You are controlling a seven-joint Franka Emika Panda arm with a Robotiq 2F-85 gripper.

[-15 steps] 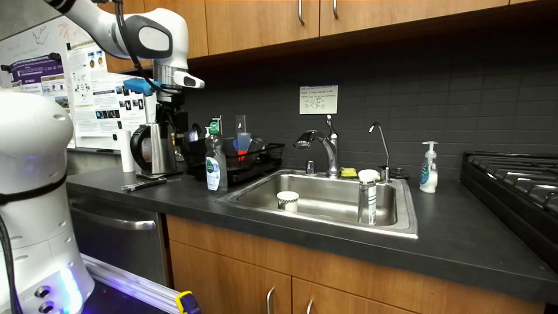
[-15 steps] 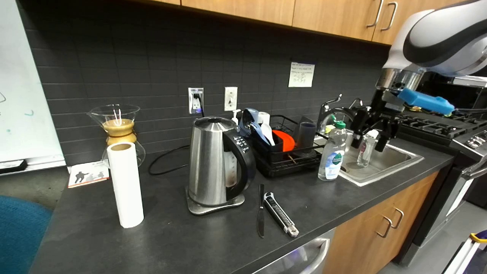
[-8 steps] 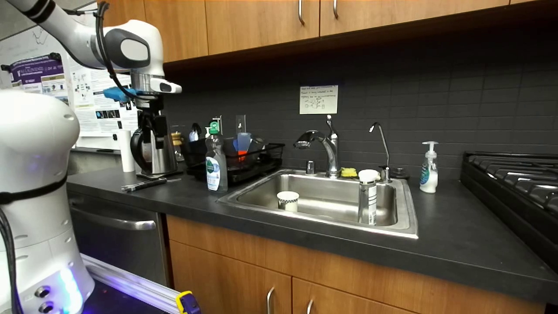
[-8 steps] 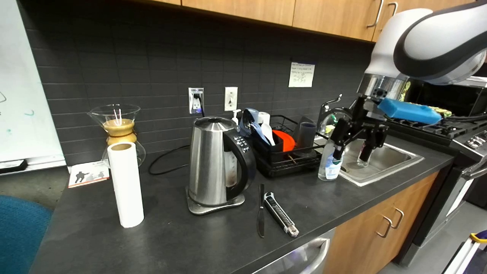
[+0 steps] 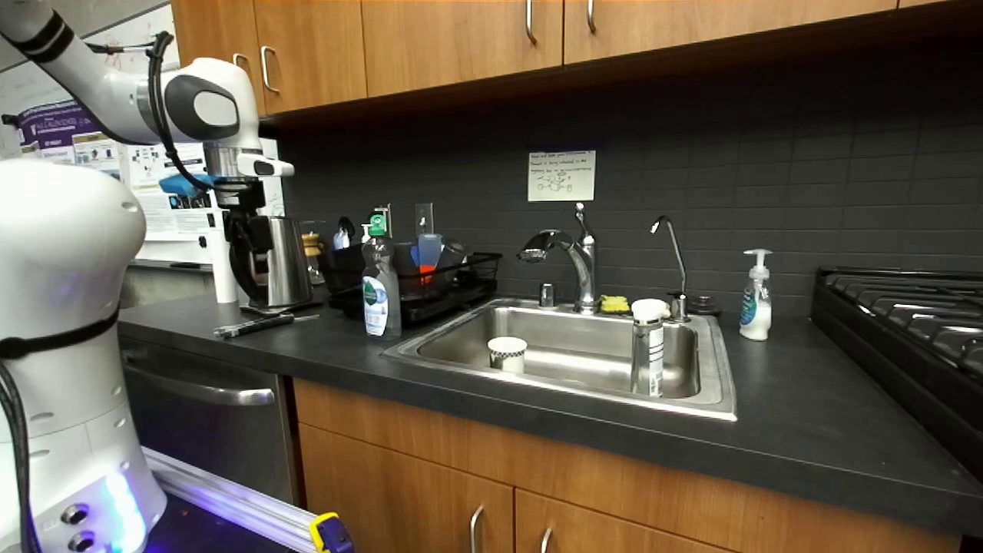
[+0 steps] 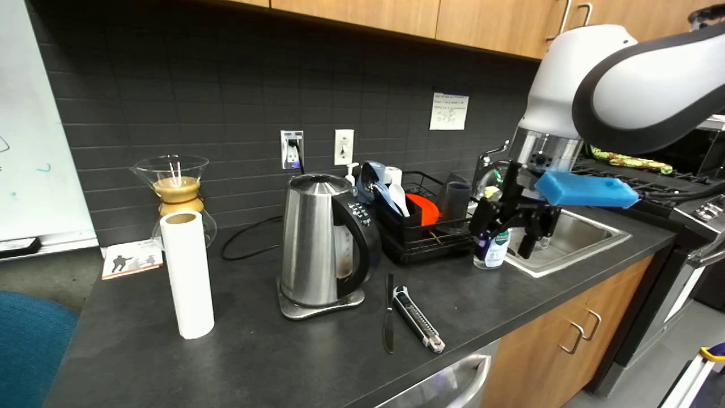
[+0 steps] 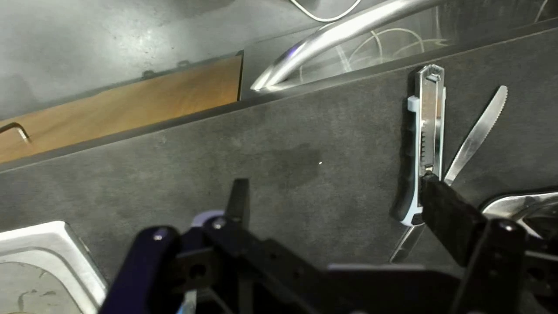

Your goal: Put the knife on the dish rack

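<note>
counter (image 7: 305, 131), right side of the wrist view, has the table knife (image 7: 477, 131), probably light, stiff, slick; gripper (image 7: 335, 185) jaws spread, nothing between, so pinch its handle (image 6: 389, 290).

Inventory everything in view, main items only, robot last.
knife: 1, silver, counter
box cutter: 1, silver-black, beside knife
kettle: 1, silver, counter
sink: 1, silver, counter
dish rack: 1, black, between kettle and sink
roll: 1, white, counter
carafe: 1, clear, behind roll
green-capped bottle: 1, clear, beside sink
stove: 1, black, beside counter
pump bottles: 2, white tops, near stove, behind kettle
cup: 1, white, in sink
white-capped bottle: 1, clear, in sink
taps: 2, silver, behind sink
sponge: 1, yellow, behind sink
arm: 1, white, over counter
gripper: 1, black, open, over counter
</note>
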